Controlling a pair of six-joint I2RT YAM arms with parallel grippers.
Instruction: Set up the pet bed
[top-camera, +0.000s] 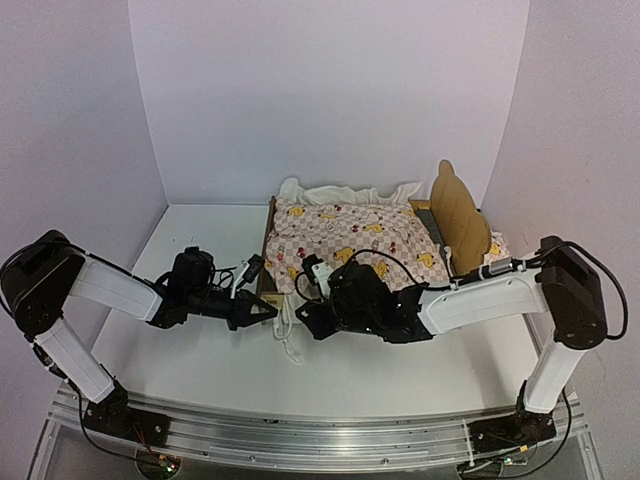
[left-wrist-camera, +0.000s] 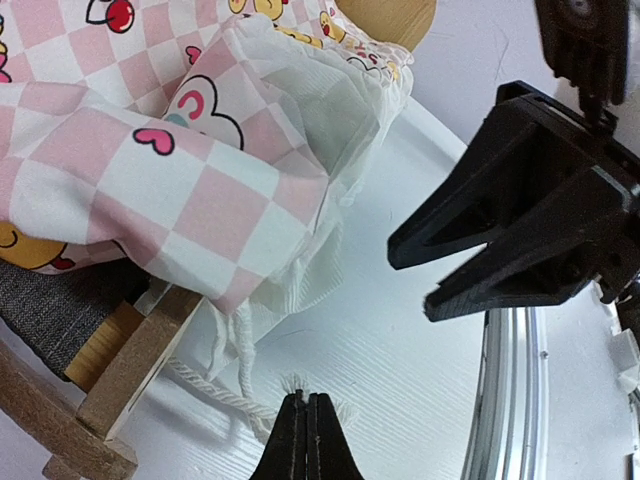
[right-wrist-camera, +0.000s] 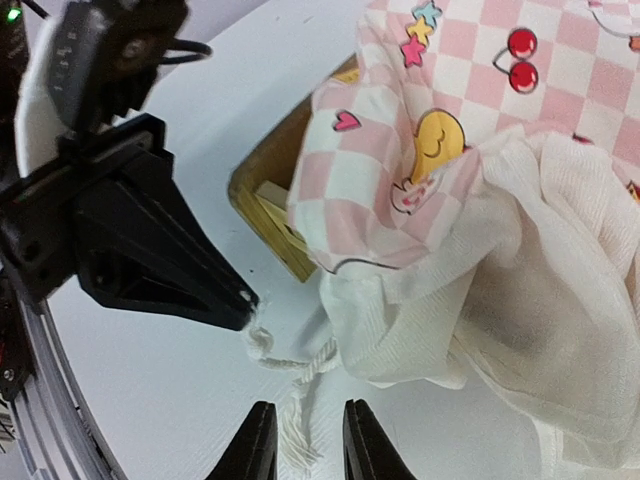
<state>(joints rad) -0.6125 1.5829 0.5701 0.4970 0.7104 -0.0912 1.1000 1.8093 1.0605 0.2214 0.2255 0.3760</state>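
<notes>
The pet bed (top-camera: 459, 214) stands at the back middle, its bear-ear headboard on the right. A pink checked duck quilt (top-camera: 350, 240) covers it. The cream ruffle hangs over the near left corner, and a white cord (right-wrist-camera: 295, 365) trails from it onto the table. My left gripper (left-wrist-camera: 308, 402) is shut on one frayed end of that cord, beside the wooden frame corner (left-wrist-camera: 120, 385). My right gripper (right-wrist-camera: 310, 440) is open, and the cord's other frayed end lies loose below its fingers. In the top view, the left gripper (top-camera: 272, 311) and right gripper (top-camera: 303, 322) nearly meet.
A small matching pillow (top-camera: 496, 246) lies behind the headboard on the right. White walls close the table (top-camera: 190, 360) in on three sides. The metal rail (top-camera: 300, 435) with both arm bases runs along the near edge.
</notes>
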